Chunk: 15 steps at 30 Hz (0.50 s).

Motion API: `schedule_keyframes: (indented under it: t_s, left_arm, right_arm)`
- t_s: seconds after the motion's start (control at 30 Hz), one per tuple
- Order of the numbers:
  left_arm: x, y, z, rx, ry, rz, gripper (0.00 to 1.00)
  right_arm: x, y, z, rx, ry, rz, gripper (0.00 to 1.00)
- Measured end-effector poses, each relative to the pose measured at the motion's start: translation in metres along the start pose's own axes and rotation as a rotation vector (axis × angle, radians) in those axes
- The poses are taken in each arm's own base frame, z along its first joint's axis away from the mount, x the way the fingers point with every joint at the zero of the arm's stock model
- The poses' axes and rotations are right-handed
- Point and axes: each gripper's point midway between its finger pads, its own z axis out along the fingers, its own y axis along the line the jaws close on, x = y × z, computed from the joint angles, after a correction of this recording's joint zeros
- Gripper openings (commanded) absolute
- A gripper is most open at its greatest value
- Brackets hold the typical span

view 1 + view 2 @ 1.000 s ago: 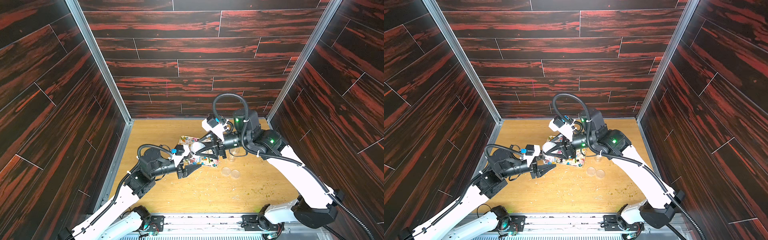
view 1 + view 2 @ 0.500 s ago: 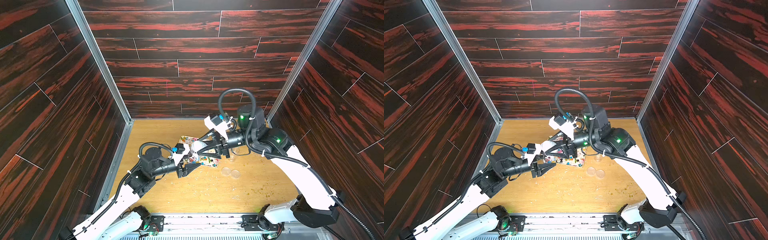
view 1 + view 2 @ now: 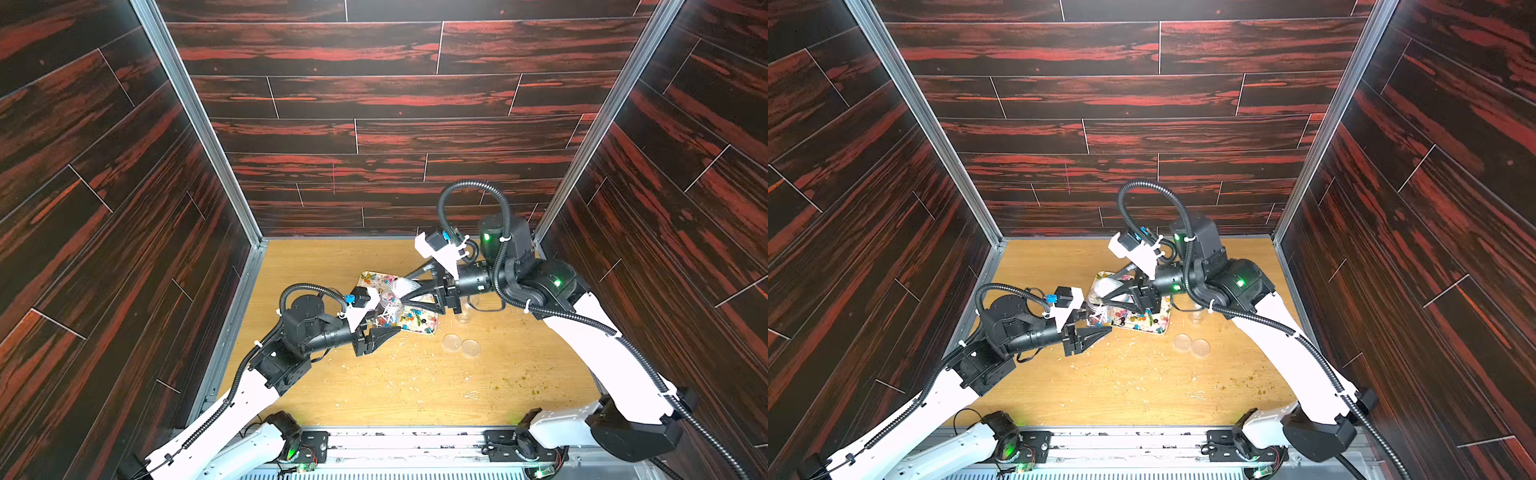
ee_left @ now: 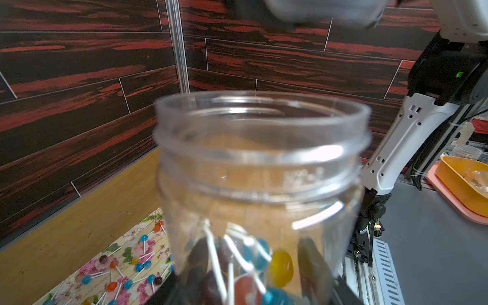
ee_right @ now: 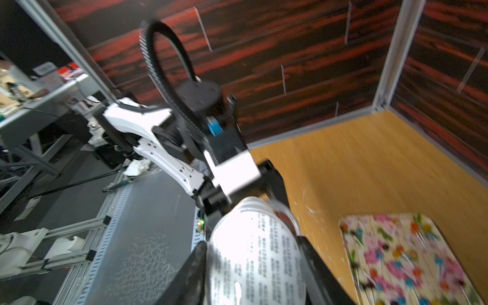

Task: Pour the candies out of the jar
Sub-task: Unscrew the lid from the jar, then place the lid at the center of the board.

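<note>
Two arms meet over the floral tray, which lies on the wooden table a little left of its middle. The left gripper is clamped tight on the lower body of the clear plastic jar and holds it roughly upright above the tray's near-left edge. The right gripper is closed on the round white lid, which has a printed label, pinching it across its width.

A second ago, both top views showed the right gripper pressed in close at the jar's top. Now the lid stands just apart from the rim, toward the far right, and the left wrist view shows the mouth bare and open. The right wrist view is smeared, so that arm is probably still carrying the lid off.

Uncapping looks finished, then, and the pour itself has not begun. The candies, tiny lollipops on pale sticks, sit heaped at the jar's bottom between the left fingers. Others lie scattered on the tray.

The next move likely falls to the left wrist, which would roll the mouth down over the tray once the lid is clear. Tangled sticks could make the heap come out in one clump.
</note>
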Motion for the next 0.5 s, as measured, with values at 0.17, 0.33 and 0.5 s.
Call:
schedule_keyframes:
  t_s: [0.17,0.33,0.5]
  left_arm:
    - [-0.006,-0.002,-0.005,-0.009,-0.020,0.013,0.41]
    - [-0.010,-0.004,-0.010,-0.013,-0.031,0.021,0.41]
    - [-0.008,-0.005,-0.011,-0.014,-0.023,0.016,0.41]
  right_arm:
    - [0.034,-0.020,-0.007,0.079,0.025,0.067,0.50]
    - [0.074,-0.041,-0.010,0.157,0.046,0.145,0.50]
    - [0.116,-0.057,-0.006,0.237,0.077,0.222,0.50]
